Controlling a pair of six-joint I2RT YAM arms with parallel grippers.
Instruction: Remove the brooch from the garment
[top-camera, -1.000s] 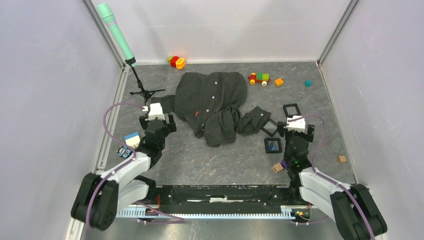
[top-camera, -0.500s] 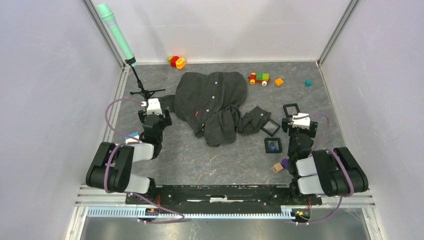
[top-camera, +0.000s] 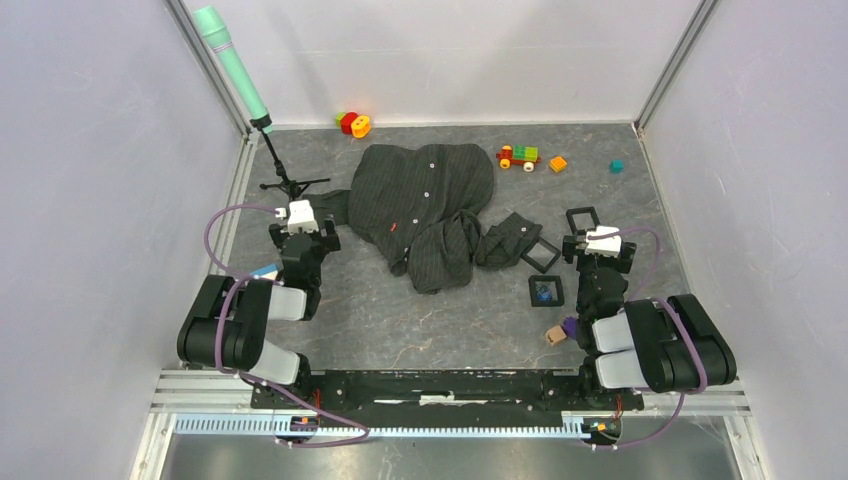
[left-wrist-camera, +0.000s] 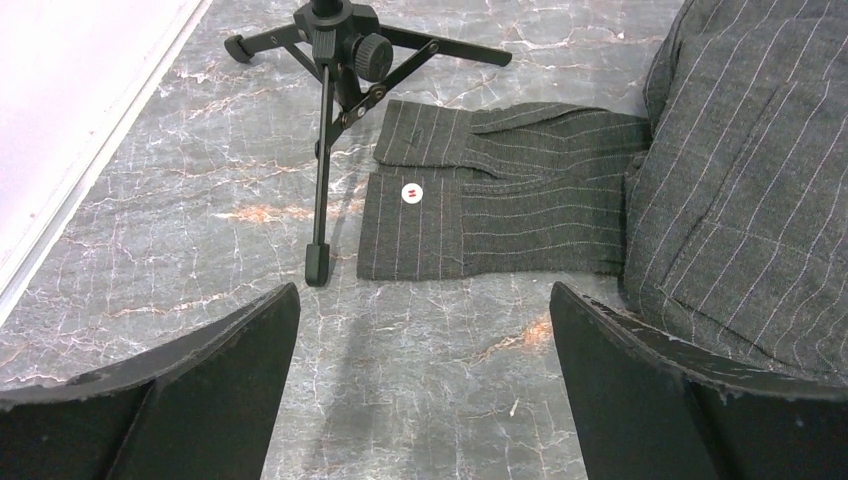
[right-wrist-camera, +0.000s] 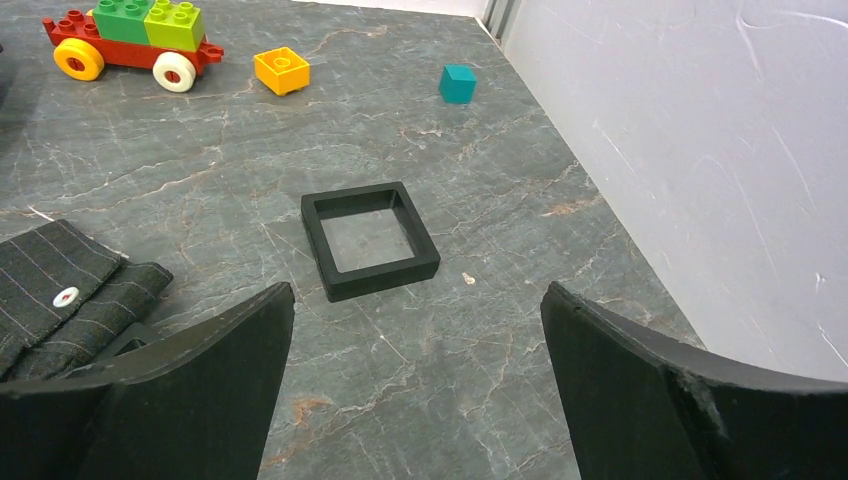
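The garment (top-camera: 428, 196), a dark pinstriped shirt, lies crumpled and spread in the middle of the desk (top-camera: 440, 322), one cuff with a white button (left-wrist-camera: 411, 193) stretched flat just beside a foot of the microphone stand (left-wrist-camera: 325, 110). What looks like the brooch (top-camera: 545, 291), a tiny red piece, sits on the front of the shirt, so by my reading it is still to be removed. It is too small here to make out its shape or any pin. I would expect it to be light, hard and easy to flick away, best pinched across its edges from straight above. The shirt is limp and would bunch and drag if a pin caught a thread (a second grip pressing the fabric flat would help). The left tool (left-wrist-camera: 424, 300) is spread wide and holds nothing, facing the cuff. The right tool (right-wrist-camera: 417, 290) is likewise spread and empty, facing an empty black frame (right-wrist-camera: 370, 240), with a teal cube (right-wrist-camera: 457, 83) and a toy train (right-wrist-camera: 125, 35) farther off.
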